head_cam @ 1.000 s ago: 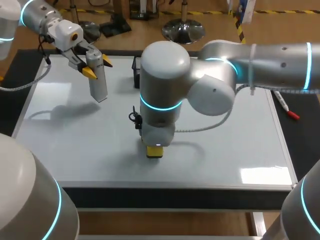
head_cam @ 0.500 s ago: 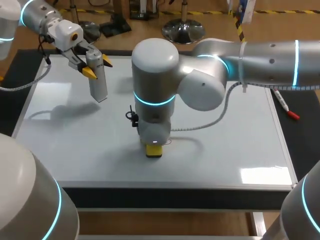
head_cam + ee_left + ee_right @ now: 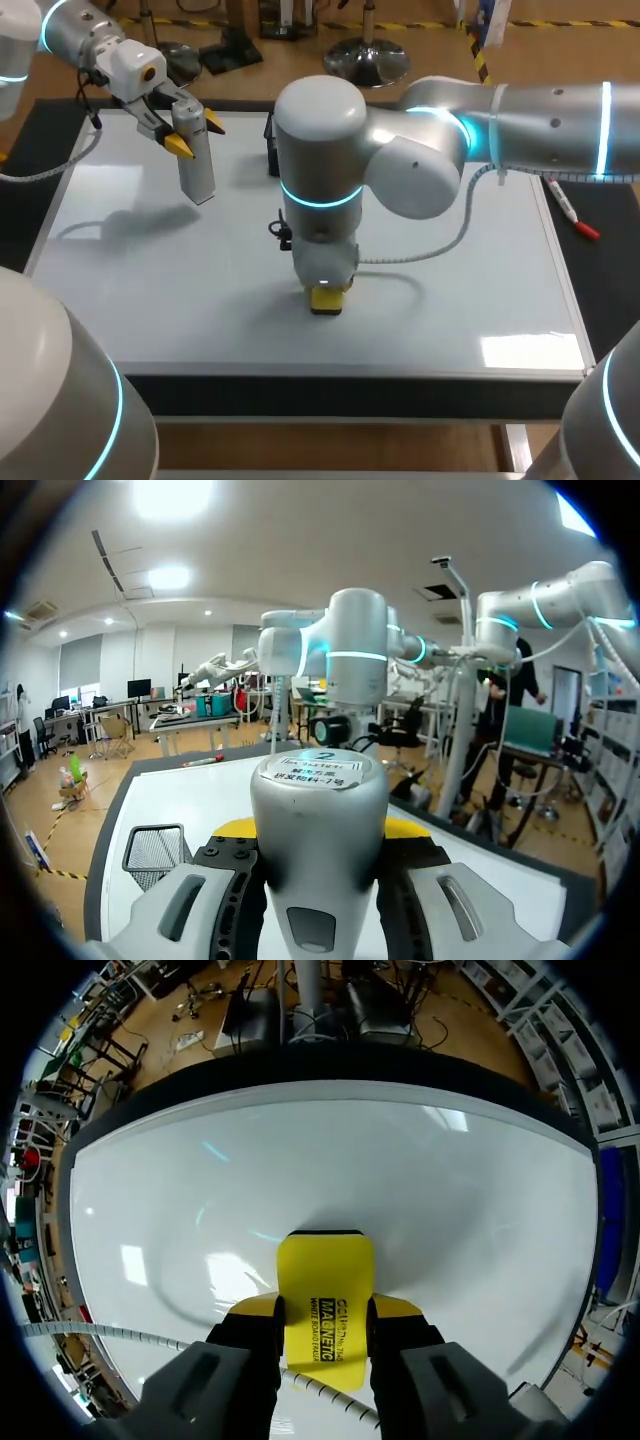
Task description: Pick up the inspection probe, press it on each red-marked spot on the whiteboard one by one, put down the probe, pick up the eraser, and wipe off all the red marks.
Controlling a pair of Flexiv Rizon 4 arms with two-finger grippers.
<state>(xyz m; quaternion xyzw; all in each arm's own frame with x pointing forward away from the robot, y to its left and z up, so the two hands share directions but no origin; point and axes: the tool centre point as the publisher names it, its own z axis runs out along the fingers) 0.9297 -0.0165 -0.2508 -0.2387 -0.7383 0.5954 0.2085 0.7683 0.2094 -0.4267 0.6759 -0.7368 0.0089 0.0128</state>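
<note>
As Eraser Pressed Board, Probe Hung Clear

While the right gripper (image 3: 328, 1307) pinched the yellow eraser (image 3: 325, 1260) from both sides and held it flat on the board (image 3: 470, 300) near its front edge, the left gripper (image 3: 196, 135) hung above the far left corner. It was closed around the grey probe (image 3: 197, 172), which pointed down without touching the surface. No red showed on the bare board; whatever lay under the eraser was hidden. The likeliest trouble was the eraser twisting or sliding between the fingers if pressed hard during a stroke, leaving streaks. The right arm's cable (image 3: 440, 245) looped low over the board and could drag across it. A wide sweep toward the far left corner risked knocking the probe, which had not been set down.
</note>
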